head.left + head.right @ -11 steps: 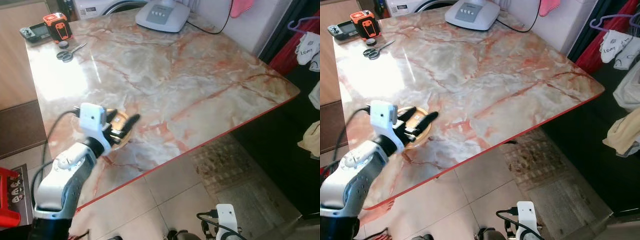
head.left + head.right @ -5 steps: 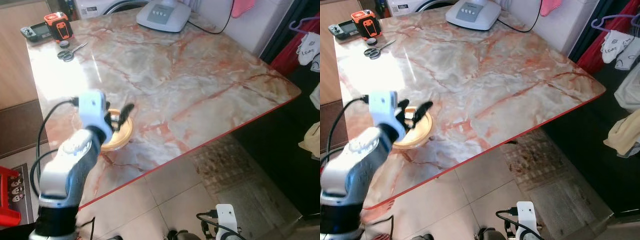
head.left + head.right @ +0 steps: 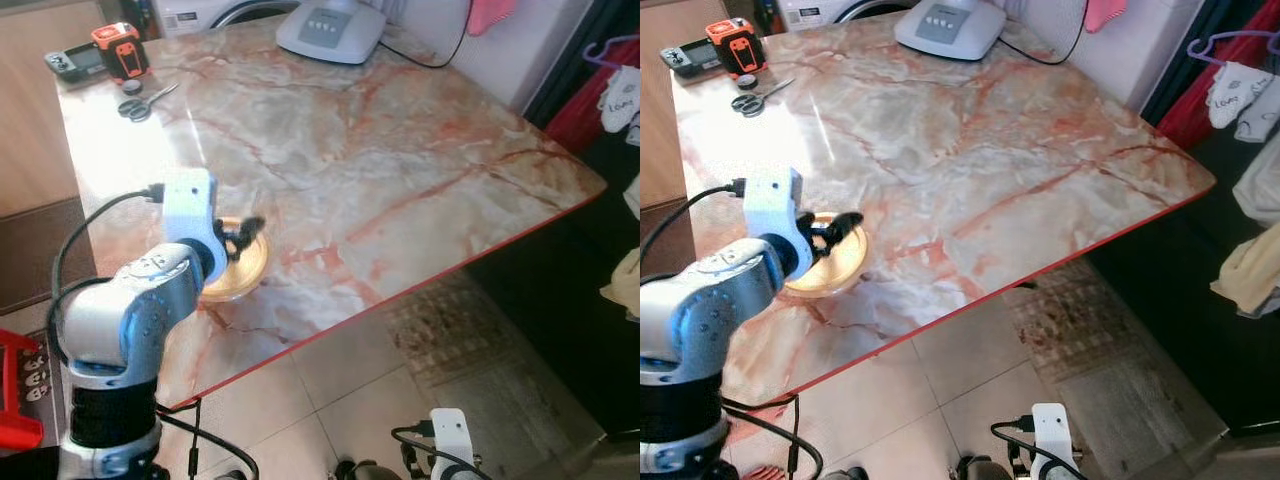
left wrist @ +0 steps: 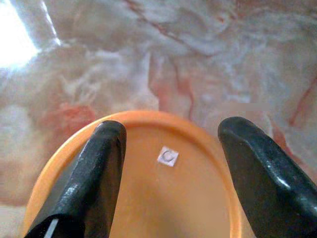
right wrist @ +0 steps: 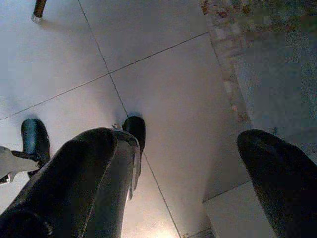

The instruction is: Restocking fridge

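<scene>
A round orange dish [image 3: 236, 278] lies on the marble table [image 3: 400, 150] near its front left edge. In the left wrist view the orange dish [image 4: 173, 193] carries a small white sticker [image 4: 168, 156]. My left gripper [image 3: 244, 236] hovers over the dish's far half, open, one black finger [image 4: 101, 168] on each side of the sticker; whether they touch the dish I cannot tell. My right gripper [image 5: 183, 144] hangs idle below table height over the tiled floor, open and holding nothing.
At the table's far side stand a white appliance [image 3: 330, 28] with its cable, scissors [image 3: 143, 100], an orange-black tool [image 3: 118, 50] and a dark handheld device [image 3: 72, 62]. Clothes on hangers [image 3: 615, 90] are at the right. A rug [image 3: 450, 320] lies under the table's red edge; a red crate [image 3: 15, 395] sits lower left.
My left wrist has turned, but the gripper still reaches toward the dish at a slant. The dish has not moved.
</scene>
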Motion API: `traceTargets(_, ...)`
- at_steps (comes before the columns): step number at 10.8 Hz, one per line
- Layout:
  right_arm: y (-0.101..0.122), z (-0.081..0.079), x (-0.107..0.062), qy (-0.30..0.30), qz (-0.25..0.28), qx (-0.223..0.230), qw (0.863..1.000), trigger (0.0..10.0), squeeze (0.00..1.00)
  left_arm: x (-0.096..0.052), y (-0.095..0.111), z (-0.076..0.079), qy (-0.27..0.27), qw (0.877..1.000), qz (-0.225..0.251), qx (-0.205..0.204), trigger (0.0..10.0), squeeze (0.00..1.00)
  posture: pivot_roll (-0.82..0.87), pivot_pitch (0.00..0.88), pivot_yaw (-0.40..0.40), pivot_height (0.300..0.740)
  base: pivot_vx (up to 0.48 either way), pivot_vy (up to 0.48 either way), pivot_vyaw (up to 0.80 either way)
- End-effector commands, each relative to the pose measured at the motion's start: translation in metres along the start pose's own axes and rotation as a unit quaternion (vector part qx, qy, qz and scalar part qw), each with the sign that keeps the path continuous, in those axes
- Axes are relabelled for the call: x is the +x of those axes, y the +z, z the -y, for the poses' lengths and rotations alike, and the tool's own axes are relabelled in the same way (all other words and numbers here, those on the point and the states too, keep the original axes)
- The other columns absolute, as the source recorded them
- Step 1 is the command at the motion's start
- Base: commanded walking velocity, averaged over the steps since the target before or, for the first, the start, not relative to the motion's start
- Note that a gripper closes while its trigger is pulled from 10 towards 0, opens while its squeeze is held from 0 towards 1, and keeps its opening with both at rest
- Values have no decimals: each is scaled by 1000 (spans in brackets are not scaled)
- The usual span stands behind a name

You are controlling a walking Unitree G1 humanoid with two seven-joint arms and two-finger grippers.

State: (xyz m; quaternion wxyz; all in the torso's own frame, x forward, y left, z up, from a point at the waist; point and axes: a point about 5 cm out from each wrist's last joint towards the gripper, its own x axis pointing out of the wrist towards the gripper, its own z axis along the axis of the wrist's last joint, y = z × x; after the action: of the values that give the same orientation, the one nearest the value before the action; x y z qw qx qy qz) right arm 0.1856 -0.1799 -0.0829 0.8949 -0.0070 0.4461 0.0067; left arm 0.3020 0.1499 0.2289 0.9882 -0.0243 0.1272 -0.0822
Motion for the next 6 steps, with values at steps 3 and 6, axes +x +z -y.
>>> traceTargets(3, -11, 2, -2, 3, -23, -6, 1000, 10000, 0, -7, 6, 2, -2, 999, -37, 12, 10000, 0, -62, 185, -63, 740, 0, 0, 0)
traceTargets(6, -11, 1, -2, 5, -27, -3, 1000, 10000, 0, -9, -9, 2, -8, 995, -89, 50, 10000, 0, -62, 193, -59, 740, 0, 0, 0)
